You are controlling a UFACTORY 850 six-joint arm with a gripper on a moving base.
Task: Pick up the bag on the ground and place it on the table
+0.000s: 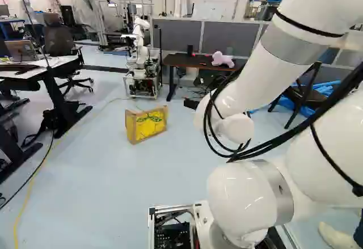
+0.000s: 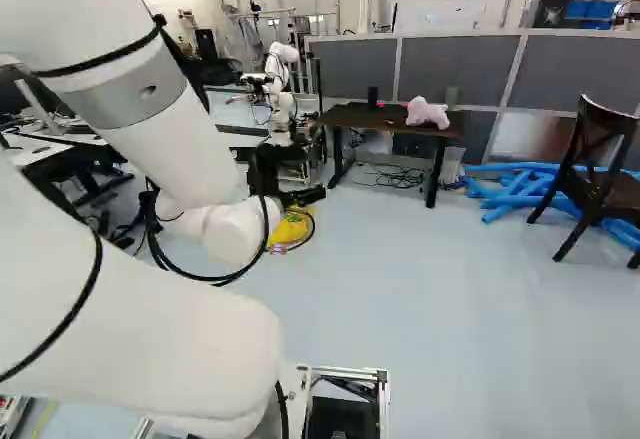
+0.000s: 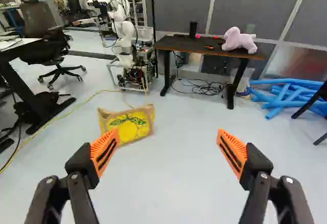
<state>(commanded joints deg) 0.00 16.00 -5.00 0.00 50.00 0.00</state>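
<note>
- I am holding nothing: my gripper [image 2: 292,198] is spreading its two fingers very wide, and only air is lying between the orange pads [image 3: 104,152]
- With twelve o'clock pointing straight out from my palm, the bag [image 3: 130,125] is sitting on the floor [image 3: 173,183] between eleven and twelve, out beyond one of my fingers, well apart from both pads; it is showing me a tan side with a big yellow print and green leaves
- In the right base view my gripper is partly covering the bag; in the left base view the bag is showing whole
- The dark table [image 3: 184,42] is standing farther out, just past twelve o'clock, carrying a pink plush toy [image 3: 239,39] toward its one o'clock end and a black cylinder [image 3: 193,29] closer to twelve
- Loose cables [image 3: 202,88] are lying on the floor under the table
- Another robot [image 3: 124,27] is standing on a wheeled cart [image 3: 134,76] between eleven and twelve, beyond the bag
- An office chair [image 3: 43,30] is standing near eleven o'clock, beyond a white desk [image 3: 20,50]
- Blue foam tubes [image 3: 286,97] are lying in a heap near one o'clock, and a dark wooden chair [image 2: 600,184] is standing beside them
</note>
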